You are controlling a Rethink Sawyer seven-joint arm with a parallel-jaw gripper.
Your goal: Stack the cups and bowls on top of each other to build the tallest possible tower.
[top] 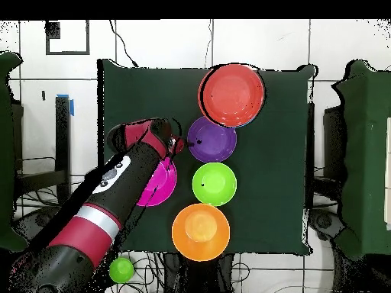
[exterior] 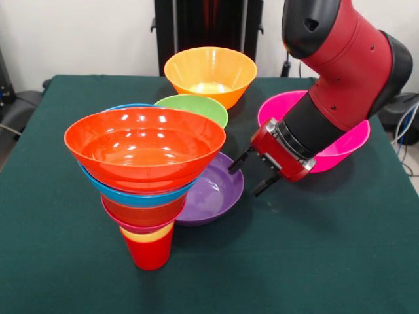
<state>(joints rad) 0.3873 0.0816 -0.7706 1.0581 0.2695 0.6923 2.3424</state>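
The tower (exterior: 147, 190) stands at the front left on a red cup (exterior: 150, 252), with a yellow cup rim, a crimson-pink bowl, an orange bowl and a blue bowl (exterior: 141, 194) nested above it. A wide orange-red bowl (exterior: 145, 145) tops it; it shows in the overhead view (top: 232, 94). The purple bowl (exterior: 217, 191) lies beside the tower. My gripper (exterior: 251, 174) is open and empty astride the purple bowl's right rim; it shows in the overhead view (top: 178, 144). The green bowl (exterior: 195, 109), light orange bowl (exterior: 210, 74) and magenta-pink bowl (exterior: 340, 144) stand behind.
The dark green table (exterior: 314, 248) has bare cloth at the front right. My arm (exterior: 340, 85) hangs over the magenta-pink bowl and hides part of it. In the overhead view a small green ball (top: 121, 269) lies off the table by the robot's base.
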